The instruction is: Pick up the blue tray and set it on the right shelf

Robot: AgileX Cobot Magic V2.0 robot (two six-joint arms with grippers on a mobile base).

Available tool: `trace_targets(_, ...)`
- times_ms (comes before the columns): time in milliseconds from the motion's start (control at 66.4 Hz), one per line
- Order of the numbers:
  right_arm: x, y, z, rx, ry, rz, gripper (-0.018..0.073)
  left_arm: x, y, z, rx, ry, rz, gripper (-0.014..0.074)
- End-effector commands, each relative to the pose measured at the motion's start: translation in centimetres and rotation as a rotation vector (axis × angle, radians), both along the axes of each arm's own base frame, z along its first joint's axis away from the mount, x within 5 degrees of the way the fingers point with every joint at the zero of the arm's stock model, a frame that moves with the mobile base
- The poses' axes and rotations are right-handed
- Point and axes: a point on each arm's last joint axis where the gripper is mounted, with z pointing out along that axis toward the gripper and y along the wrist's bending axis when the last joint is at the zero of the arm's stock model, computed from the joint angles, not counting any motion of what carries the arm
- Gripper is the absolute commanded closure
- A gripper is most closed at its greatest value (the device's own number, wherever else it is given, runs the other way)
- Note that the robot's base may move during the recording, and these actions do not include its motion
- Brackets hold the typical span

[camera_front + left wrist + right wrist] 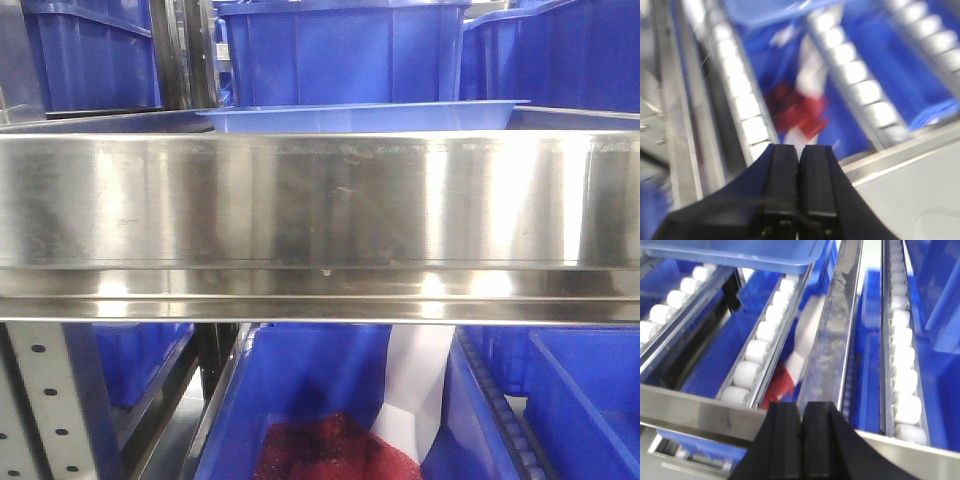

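Steel-railed right shelf (pixel 320 200) under blue tray (pixel 365 117); left tool (pixel 799 155), right tool (pixel 801 412) closed, empty; no legible writing.

A warehouse or stockroom: a steel flow rack (pixel 320 200) with white roller tracks (pixel 760 347), deep blue storage bins (pixel 340 45) behind and below its rail.

Deep blue storage bins (pixel 340 45) fill the far racks; a perforated grey post (pixel 45 400) stands near left under bright glare.
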Motion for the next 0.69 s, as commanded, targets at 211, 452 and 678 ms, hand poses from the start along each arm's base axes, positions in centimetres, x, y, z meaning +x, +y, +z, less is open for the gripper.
trace_targets(211,-3.7,-1.0,-2.4,0.049,-0.402,0.050,0.0508,-6.5,5.4,-4.5,-0.307,-0.319,-0.095,0.0645)
trace_targets(452,-4.7,-1.2,-2.9,0.071,-0.502,0.059,0.0508,-8.8,7.7,-7.1,-0.362,-0.388,-0.100,0.0645)
trace_targets(678,-4.7,-1.2,-2.9,0.070,-0.499,0.058,0.0508,-8.9,7.8,-7.1,-0.364,-0.390,-0.100,0.0645)
